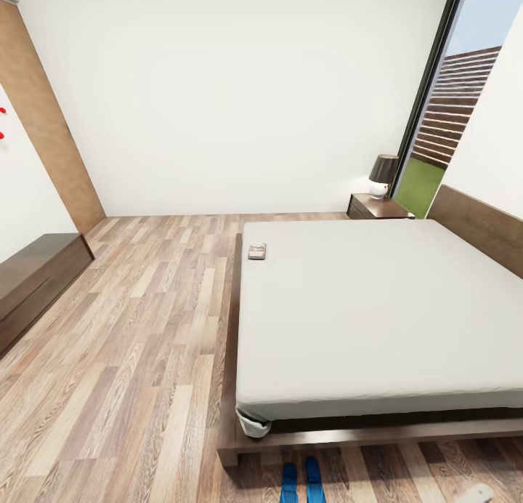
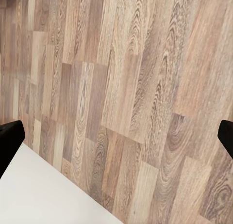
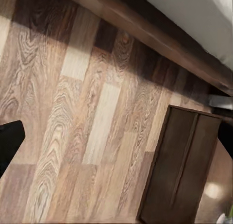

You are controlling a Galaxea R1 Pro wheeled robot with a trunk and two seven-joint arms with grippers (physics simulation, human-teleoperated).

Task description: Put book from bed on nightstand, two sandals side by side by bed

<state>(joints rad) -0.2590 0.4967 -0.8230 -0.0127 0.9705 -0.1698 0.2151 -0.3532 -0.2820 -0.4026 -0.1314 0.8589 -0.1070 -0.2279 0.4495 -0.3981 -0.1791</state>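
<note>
In the left wrist view, the left pincer [image 2: 116, 139] shows as 2 dark fingertips at the frame's opposite edges, spread wide and released, with wood-plank floor [image 2: 126, 88] between them and a pale white surface [image 2: 43, 195] at the lower left. In the right wrist view, the right pincer [image 3: 116, 136] is likewise released, its dark tips far apart over the floor; past them a dark brown nightstand [image 3: 182, 165] sits at the lower right, and the bed frame [image 3: 145, 27] runs across the upper part.

The head view gives what the wrist views lack: the book [image 1: 257, 251] lies on the bed [image 1: 378, 314] near the mattress's upper left corner, well apart from both pincers. The 2 blue sandals [image 1: 301, 483] lie side by side on the floor at the bottom edge, just below the bed frame. A second nightstand [image 1: 378, 207] with a lamp [image 1: 382, 174] stands at the upper right. A long dark bench [image 1: 36, 281] lines the left wall.
</note>
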